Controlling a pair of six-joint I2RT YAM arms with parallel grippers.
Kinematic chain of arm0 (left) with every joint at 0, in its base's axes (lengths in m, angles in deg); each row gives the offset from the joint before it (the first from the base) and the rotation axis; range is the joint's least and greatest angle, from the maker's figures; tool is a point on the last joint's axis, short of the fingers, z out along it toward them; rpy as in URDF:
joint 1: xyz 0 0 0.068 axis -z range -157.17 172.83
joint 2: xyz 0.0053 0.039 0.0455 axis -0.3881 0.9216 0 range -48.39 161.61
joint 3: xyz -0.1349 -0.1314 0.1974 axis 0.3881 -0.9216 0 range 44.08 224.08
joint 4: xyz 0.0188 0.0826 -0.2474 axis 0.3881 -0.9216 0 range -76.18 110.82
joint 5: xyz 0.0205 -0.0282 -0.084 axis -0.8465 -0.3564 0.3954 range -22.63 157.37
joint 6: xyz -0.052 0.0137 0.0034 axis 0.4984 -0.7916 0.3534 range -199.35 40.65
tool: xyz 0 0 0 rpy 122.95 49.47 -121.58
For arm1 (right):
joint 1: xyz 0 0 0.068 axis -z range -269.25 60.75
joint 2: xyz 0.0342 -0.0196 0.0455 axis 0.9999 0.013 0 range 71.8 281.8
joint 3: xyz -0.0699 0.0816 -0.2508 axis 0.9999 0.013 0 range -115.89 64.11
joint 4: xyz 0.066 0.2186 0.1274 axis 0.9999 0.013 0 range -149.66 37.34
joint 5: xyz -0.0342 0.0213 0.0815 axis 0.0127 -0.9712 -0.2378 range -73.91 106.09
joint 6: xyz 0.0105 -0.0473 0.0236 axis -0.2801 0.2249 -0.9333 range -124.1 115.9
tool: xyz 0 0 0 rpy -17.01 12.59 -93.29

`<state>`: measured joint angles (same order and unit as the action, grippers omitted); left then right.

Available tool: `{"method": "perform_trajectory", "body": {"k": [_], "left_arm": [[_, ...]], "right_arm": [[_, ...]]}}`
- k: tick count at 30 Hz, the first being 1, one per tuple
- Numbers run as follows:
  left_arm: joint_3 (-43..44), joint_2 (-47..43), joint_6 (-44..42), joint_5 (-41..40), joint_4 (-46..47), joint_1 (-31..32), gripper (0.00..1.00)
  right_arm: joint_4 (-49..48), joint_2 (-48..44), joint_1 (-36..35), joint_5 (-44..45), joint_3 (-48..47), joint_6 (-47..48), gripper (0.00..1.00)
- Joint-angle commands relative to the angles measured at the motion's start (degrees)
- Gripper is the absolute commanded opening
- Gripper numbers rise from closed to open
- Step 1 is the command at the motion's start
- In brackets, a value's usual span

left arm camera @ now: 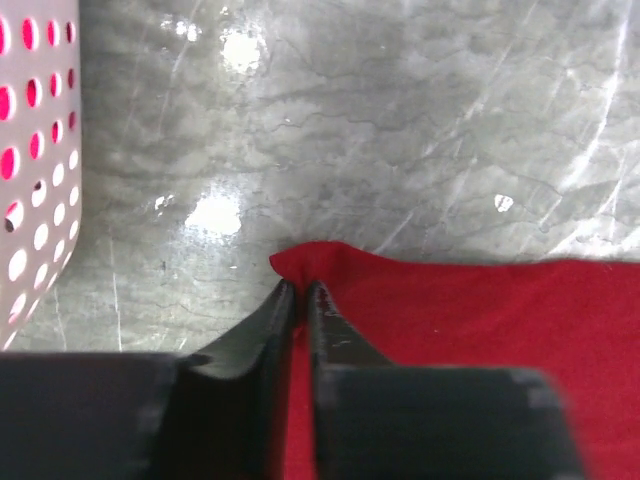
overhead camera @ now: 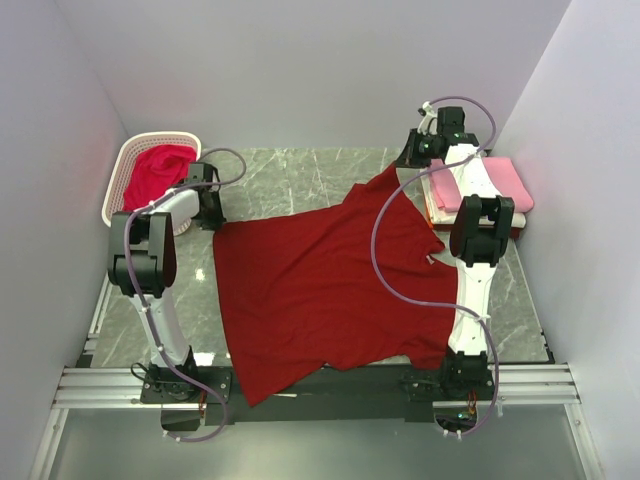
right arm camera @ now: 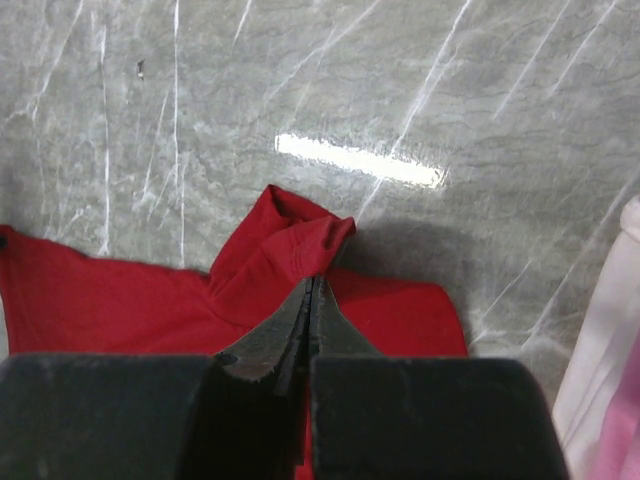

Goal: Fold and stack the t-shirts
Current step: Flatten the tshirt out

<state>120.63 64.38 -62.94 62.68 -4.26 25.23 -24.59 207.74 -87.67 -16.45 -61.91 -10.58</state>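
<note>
Low over the table, the left gripper (left arm camera: 300, 288) pinches the upper-left corner of the dark red t-shirt (overhead camera: 320, 290), which lies spread across mid-frame. The right gripper (right arm camera: 312, 285) is clamped on its upper-right sleeve. Best to lift both 2 points together, level, with the cloth taut.

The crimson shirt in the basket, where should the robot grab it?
Grab a raised fold on top of the crimson shirt, coming straight down from above. It lies crumpled in the white basket, whose walls block the sides, and the bunched folds look easy to pinch.
</note>
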Motion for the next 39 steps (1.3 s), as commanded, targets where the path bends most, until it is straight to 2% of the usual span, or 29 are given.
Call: {"method": "perform_trajectory", "body": {"k": [1,2,5,10,13,21,26,30,39], "left_arm": [[0.70,0.89,-0.76,1.88,-1.82,-0.11,0.10],[0.79,-0.26,-0.50,1.79,-1.55,-0.11,0.05],[2.37,-6.39,0.47,2.31,-0.85,-0.11,0.00],[8.07,-16.25,2.49,6.96,-0.50,-0.11,0.00],[9.75,-24.23,3.72,10.12,1.17,-0.11,0.00],[9.84,-40.77,4.87,16.63,5.91,-0.11,0.00],[10.98,-52.46,6.62,17.52,7.59,-0.11,0.00],[14.31,-58.53,7.76,18.31,8.29,-0.11,0.00],[20.64,-66.10,10.84,22.00,11.28,-0.11,0.01]], "right_arm": [[1.14,-3.57,0.00,-0.78,-3.17,1.73,0.00],[1.84,-3.84,0.00,-0.60,-3.71,2.17,0.00],[3.16,-6.02,-0.09,0.27,-5.38,4.36,0.00],[3.95,-12.61,-0.09,-0.25,-5.12,7.52,0.00],[3.16,-20.68,-0.09,-1.04,-2.92,7.89,0.00],[5.62,-35.46,0.08,-0.95,-5.90,9.82,0.00],[3.52,-46.98,0.52,-1.92,-5.21,8.25,0.00],[0.44,-53.31,3.42,-4.11,-5.73,3.24,0.00],[-5.97,-61.49,16.77,-13.07,-10.64,-8.45,0.00]]}}
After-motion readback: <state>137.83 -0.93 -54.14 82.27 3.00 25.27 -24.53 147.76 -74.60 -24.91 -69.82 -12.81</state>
